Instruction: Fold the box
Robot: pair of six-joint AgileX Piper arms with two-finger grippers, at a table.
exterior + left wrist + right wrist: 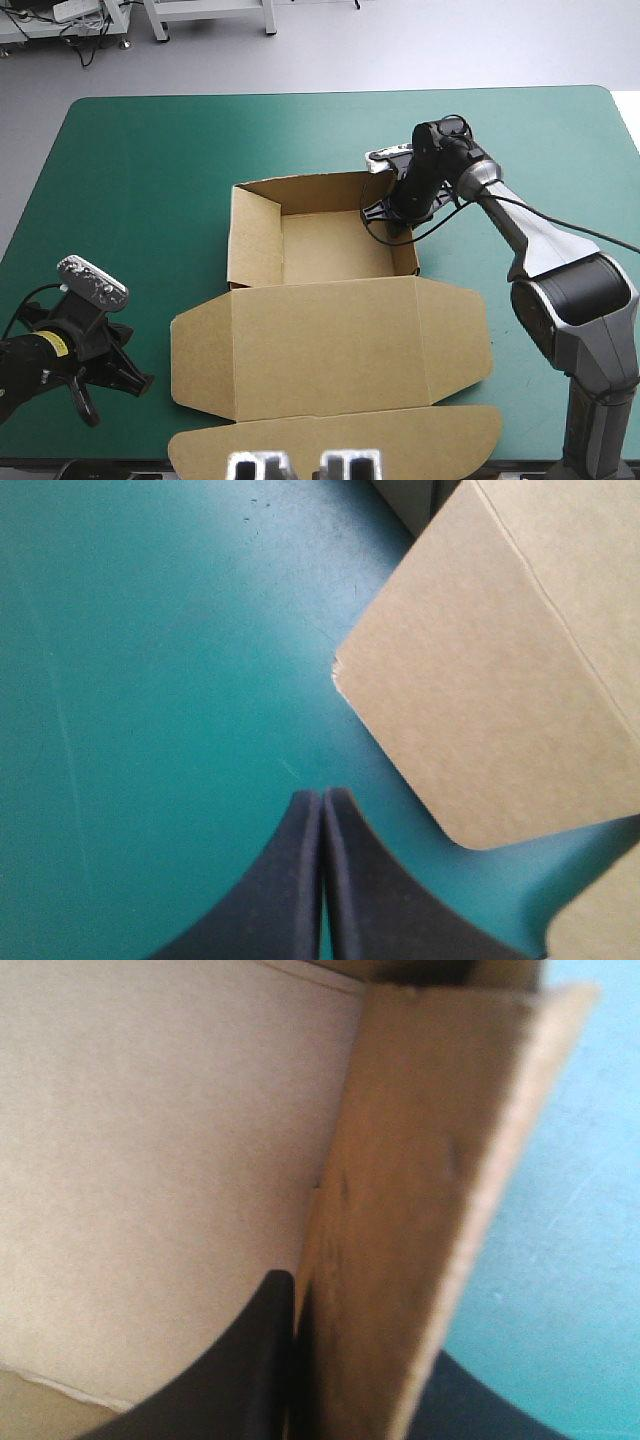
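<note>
The right gripper (pixel 398 222) pinches the box (pixel 320 245) by its right wall (pixel 408 258), which runs toward the table (pixel 150 150)'s far edge; the left gripper (pixel 322 798) (pressed together, empty) sits off the lid (pixel 330 345)'s left corner.

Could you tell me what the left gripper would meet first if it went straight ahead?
Probably the bare table cover: the shut left gripper aims just past a flap corner of the box, so it might graze that; depth is unclear.
</note>
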